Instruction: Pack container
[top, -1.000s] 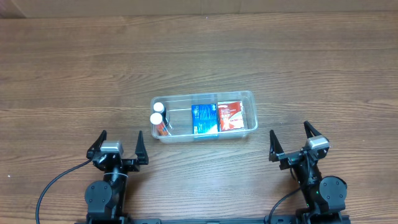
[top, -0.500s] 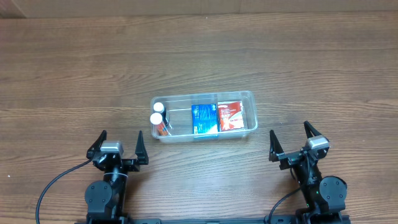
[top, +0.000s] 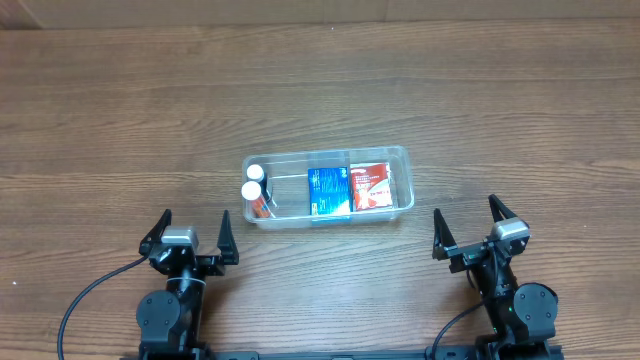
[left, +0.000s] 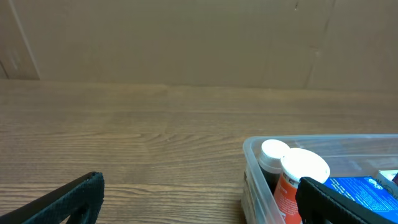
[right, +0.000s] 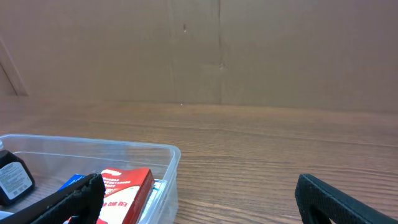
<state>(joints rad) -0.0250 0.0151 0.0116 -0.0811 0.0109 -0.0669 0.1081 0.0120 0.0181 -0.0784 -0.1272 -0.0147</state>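
The clear plastic container (top: 403, 160) sits mid-table. Inside it stand two white-capped bottles (top: 252, 189) at the left end, a blue box (top: 328, 190) in the middle and a red box (top: 371, 186) at the right. My left gripper (top: 190, 236) is open and empty near the front edge, short of the container's left end. My right gripper (top: 478, 228) is open and empty, to the front right of the container. The left wrist view shows the container's left corner (left: 250, 149) and the bottles (left: 303, 167). The right wrist view shows its right wall (right: 175, 155) and the red box (right: 127, 186).
A brown cardboard wall (left: 186, 37) stands along the table's far edge. Bare wood table (top: 500, 100) lies all round the container.
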